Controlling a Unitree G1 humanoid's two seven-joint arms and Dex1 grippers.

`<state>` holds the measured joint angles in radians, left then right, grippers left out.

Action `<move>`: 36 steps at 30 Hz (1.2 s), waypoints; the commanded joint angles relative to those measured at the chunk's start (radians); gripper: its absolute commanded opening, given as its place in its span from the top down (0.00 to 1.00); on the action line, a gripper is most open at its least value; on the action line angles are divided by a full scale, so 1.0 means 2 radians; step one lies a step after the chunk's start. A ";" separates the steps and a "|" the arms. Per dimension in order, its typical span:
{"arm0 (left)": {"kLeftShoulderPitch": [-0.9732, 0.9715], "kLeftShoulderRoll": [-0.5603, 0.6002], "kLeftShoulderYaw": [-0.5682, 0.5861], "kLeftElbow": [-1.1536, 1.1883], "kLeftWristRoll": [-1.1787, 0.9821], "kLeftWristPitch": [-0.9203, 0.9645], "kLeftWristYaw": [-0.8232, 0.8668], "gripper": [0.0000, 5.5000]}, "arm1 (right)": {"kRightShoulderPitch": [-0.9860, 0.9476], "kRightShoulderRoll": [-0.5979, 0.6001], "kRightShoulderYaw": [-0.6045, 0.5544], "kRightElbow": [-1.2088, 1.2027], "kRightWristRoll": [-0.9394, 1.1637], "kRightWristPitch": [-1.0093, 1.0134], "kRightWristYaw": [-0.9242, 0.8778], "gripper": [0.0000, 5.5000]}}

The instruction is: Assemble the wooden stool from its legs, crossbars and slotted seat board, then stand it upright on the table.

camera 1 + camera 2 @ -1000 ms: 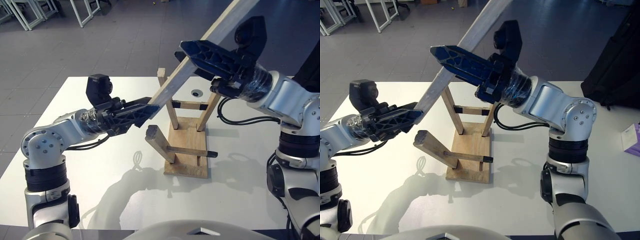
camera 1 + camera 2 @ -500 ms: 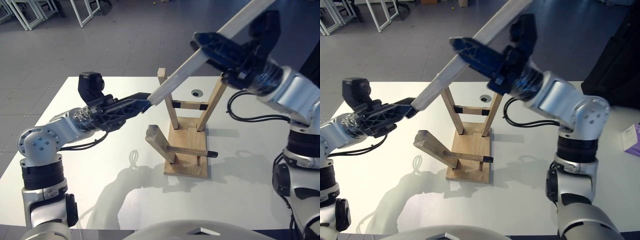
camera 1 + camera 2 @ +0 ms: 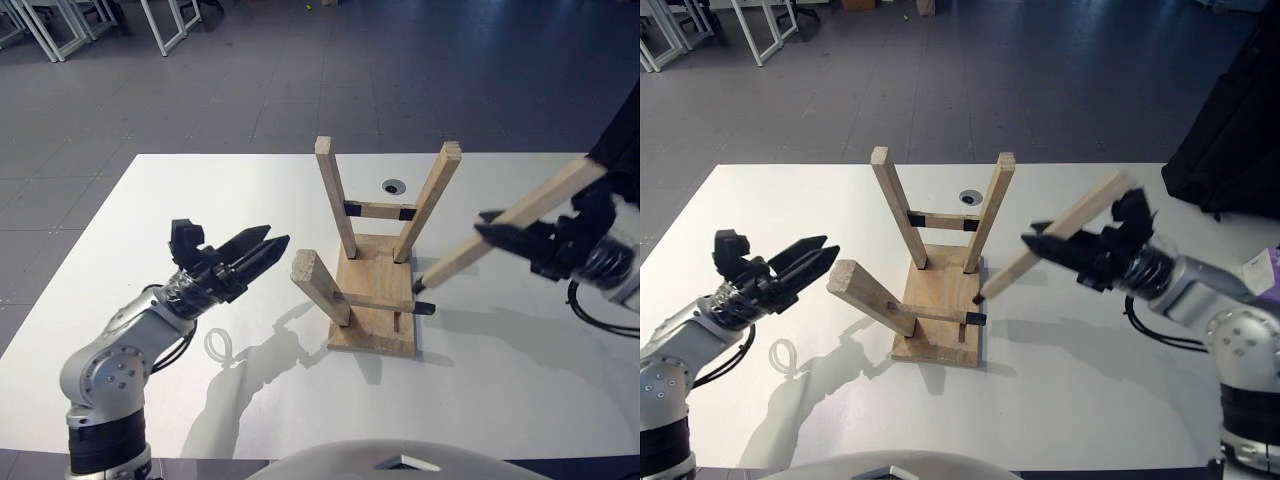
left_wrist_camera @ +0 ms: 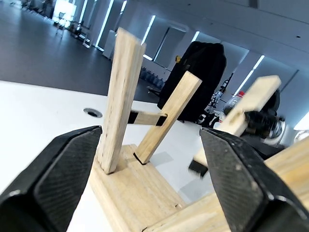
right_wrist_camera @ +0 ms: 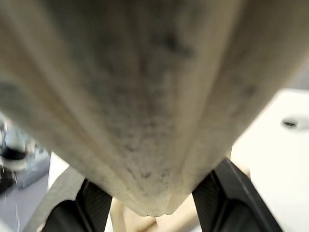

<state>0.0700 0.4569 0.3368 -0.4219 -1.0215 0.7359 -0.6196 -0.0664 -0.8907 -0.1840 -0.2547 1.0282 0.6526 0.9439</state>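
Observation:
The slotted seat board (image 3: 378,320) lies flat on the white table (image 3: 200,190). Two legs (image 3: 335,196) (image 3: 428,200) stand upright in it, joined by a crossbar (image 3: 381,211). A third leg (image 3: 318,286) leans over the board's left edge with a black-tipped crossbar (image 3: 380,302) running from it. My right gripper (image 3: 486,226) is shut on a loose leg (image 3: 535,200), held slanted, its lower end just right of the board near the black tip. My left gripper (image 3: 275,237) hovers open left of the leaning leg, its fingers (image 4: 53,179) wide apart and pointing at the stool.
A round hole (image 3: 392,186) lies in the table behind the stool. A small faint loop (image 3: 217,346) on the table is the shadow of my left arm's cable. A black bag (image 3: 1230,100) hangs beyond the table's right side, and a purple item (image 3: 1266,276) sits at the right edge.
My left gripper has let go of the long leg's lower end and dropped back toward the table's left. My right gripper has swung the leg down and right, beside the seat board.

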 commanded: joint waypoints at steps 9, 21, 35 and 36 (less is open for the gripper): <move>0.026 -0.006 -0.038 0.007 0.052 -0.023 0.009 0.32 | 0.018 0.041 0.023 0.006 -0.147 -0.263 0.210 0.63; 0.012 -0.003 -0.041 0.016 0.053 -0.021 0.008 0.32 | 0.076 0.106 0.050 -0.015 -0.189 -0.285 0.177 0.63; -0.002 0.001 -0.046 0.020 0.056 -0.019 0.006 0.32 | 0.045 0.104 0.050 0.020 -0.206 -0.307 0.181 0.63; -0.001 0.000 -0.046 0.019 0.056 -0.019 0.007 0.32 | 0.047 0.102 0.049 0.016 -0.204 -0.305 0.182 0.63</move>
<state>0.0743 0.4434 0.2486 -0.3876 -0.9223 0.6966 -0.6069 0.0387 -0.6671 -0.0686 -0.2083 0.6155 0.0275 1.3012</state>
